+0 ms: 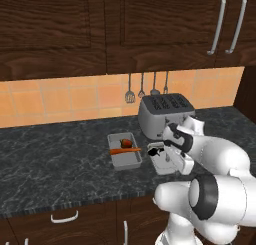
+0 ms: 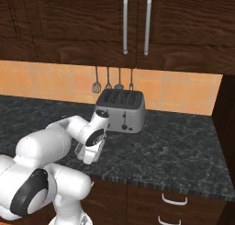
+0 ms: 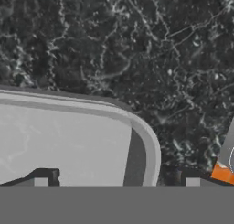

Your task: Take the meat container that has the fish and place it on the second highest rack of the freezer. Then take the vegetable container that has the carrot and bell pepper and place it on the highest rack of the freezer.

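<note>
Grey plastic sits closest to the hand camera: one rounded corner of a pale tray, the meat container, lies directly under the gripper, with one dark fingertip over the tray floor and the other outside its rim above the counter, so the fingers stand spread wide and grip nothing. An orange scrap at the right edge of that view is too cropped to name.

From the left base camera, the gripper hovers low over that container, which the white arm largely hides; something dark shows at its far-left corner, but whether this is the fish cannot be told. Just to its left, apart from it, lies a second tray, the vegetable container, holding one orange carrot laid crosswise and one red bell pepper behind it. That makes two containers, both on the black speckled counter.

Behind them stands one silver toaster with four slots, also seen from the right base camera, where the arm's wrist covers the trays. Four utensils hang on the orange tile backsplash. Farthest up are dark wood cabinets with two long bar handles. Below the counter edge, pale drawer pulls show.
</note>
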